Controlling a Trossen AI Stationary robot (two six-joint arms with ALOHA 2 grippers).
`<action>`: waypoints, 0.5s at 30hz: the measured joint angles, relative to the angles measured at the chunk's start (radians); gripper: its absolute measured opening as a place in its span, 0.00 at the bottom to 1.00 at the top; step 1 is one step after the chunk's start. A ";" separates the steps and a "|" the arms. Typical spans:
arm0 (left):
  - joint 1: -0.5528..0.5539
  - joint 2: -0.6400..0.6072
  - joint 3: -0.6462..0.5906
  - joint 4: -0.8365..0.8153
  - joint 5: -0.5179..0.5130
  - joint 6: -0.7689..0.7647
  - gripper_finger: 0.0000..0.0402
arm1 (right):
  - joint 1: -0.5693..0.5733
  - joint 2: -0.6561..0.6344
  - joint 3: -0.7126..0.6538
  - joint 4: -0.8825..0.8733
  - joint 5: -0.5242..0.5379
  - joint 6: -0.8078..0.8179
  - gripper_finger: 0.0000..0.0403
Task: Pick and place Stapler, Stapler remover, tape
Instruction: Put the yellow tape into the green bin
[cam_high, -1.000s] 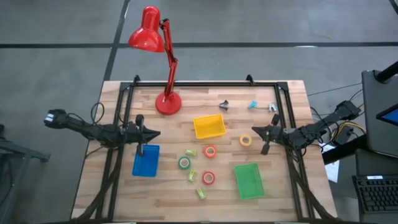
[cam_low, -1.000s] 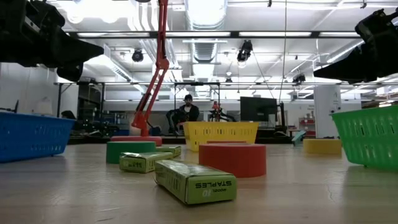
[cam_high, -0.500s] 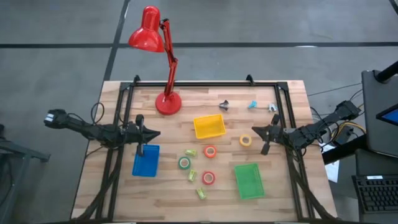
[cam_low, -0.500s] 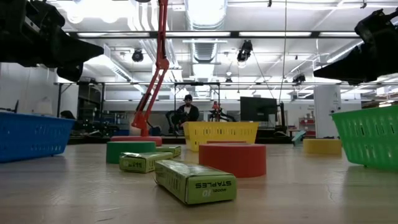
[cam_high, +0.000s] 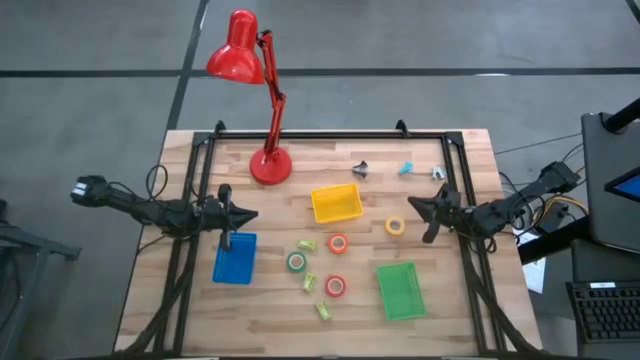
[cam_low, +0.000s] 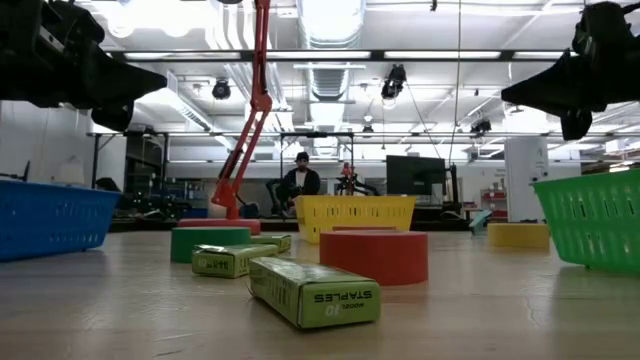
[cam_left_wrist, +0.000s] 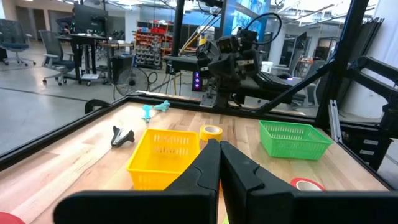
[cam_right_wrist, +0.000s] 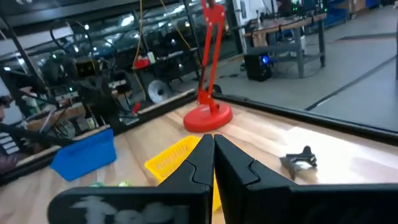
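Right gripper (cam_high: 414, 208) now slightly higher, tilted.

A red lamp (cam_high: 252, 70) stands on the pale wood table (cam_high: 180, 310). The baskets are blue (cam_high: 234, 258), yellow (cam_high: 336, 203) and green (cam_high: 401, 291). The tape rolls are yellow (cam_high: 395, 226), orange (cam_high: 338, 244), green (cam_high: 296, 262) and red (cam_high: 335, 286).

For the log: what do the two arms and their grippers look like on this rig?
Both arms are dark, nearly black, slim and jointed, with black cables trailing along them. The left gripper and right gripper each end in two long, dark fingers tapering to a point. The left arm carries a black block with small pale marks at its outer end. The right wrist view shows blurred pale lettering on that gripper's body.
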 joint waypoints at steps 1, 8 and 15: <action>0.000 0.000 0.000 0.000 0.000 0.000 0.02 | 0.000 0.000 0.000 0.000 0.000 0.010 0.02; 0.000 0.000 0.000 0.000 0.000 0.000 0.02 | -0.003 0.001 0.000 0.000 -0.027 0.035 0.02; 0.000 0.000 0.000 0.000 0.000 0.000 0.02 | -0.014 0.019 0.000 -0.002 -0.027 0.093 0.02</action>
